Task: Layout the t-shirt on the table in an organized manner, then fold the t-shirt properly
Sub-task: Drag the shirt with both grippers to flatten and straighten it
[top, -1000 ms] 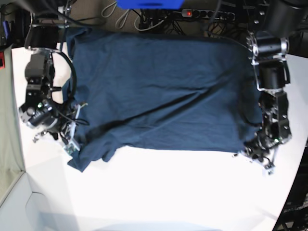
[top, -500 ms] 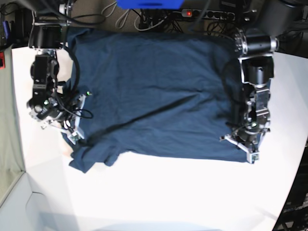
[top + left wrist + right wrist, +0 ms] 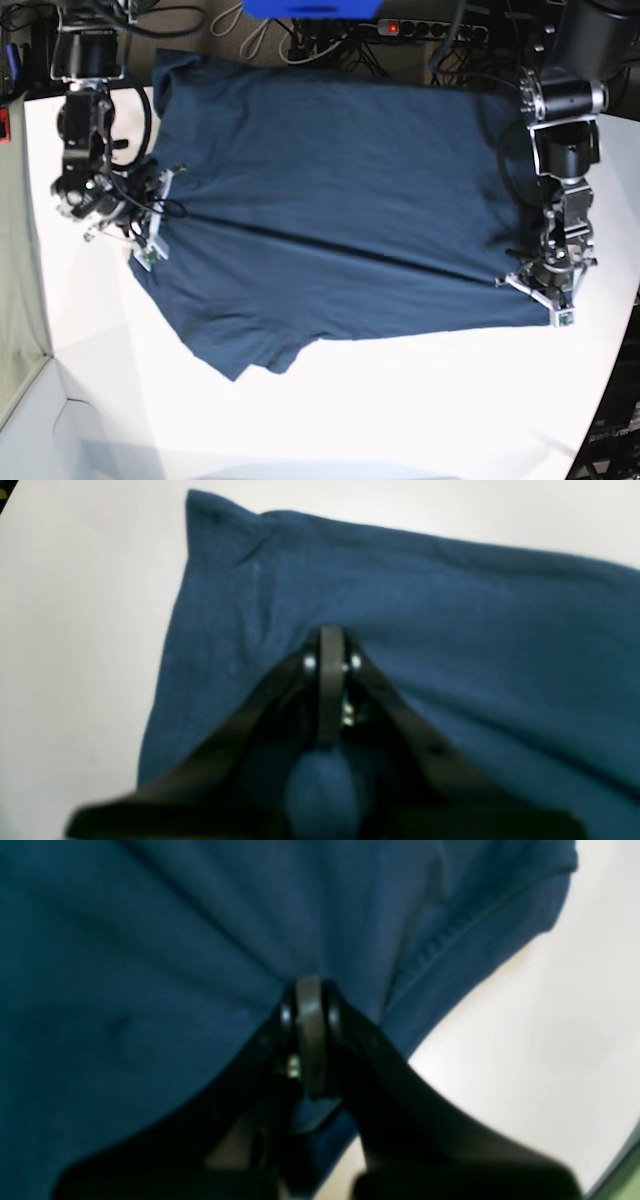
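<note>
The 2 grippers, left [image 3: 552, 296] and right [image 3: 148, 232], are each clamped on an edge of the plain dark navy-blue cloth t-shirt [image 3: 330, 210], spread over the large white matte table [image 3: 420, 410]. Even outward tension should flatten its diagonal creases.

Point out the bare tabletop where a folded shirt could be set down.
Widest bare strip of the table: the near side, below the t-shirt hem. A narrower strip lies outside the right gripper. Crowded: both shirt ends, where the left gripper and right gripper pinch cloth.
</note>
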